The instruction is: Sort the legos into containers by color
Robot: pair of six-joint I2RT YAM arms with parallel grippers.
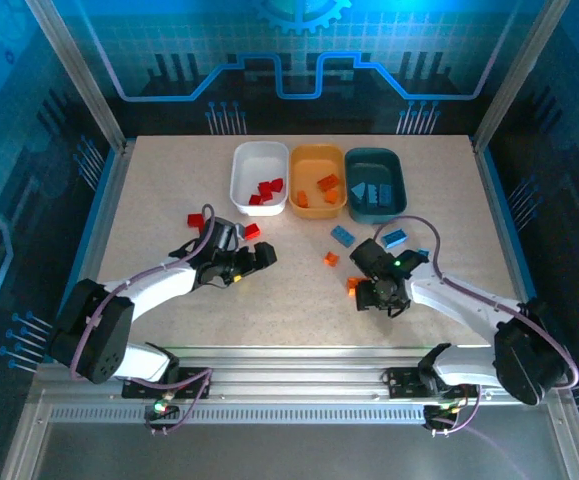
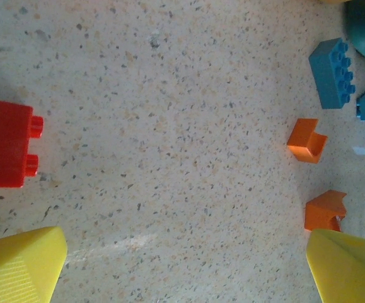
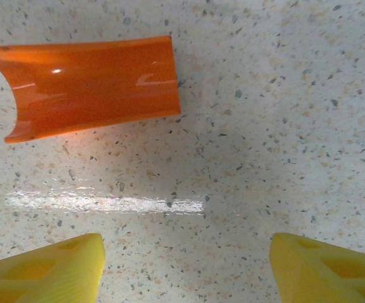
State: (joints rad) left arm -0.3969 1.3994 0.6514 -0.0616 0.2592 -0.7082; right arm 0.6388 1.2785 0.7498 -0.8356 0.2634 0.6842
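Legos (image 1: 342, 235) loose on speckled table (image 1: 169, 180), orange brick (image 3: 91, 85) at 11 o'clock of right gripper (image 3: 185, 265), spread wide, empty, left gripper (image 2: 185, 259) wide, empty, red brick (image 2: 4, 142) at 9 o'clock

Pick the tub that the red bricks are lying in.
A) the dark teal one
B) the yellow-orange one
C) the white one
C: the red bricks lie in the white tub, the leftmost of the three, while the yellow-orange tub holds orange bricks and the dark teal tub holds blue bricks.
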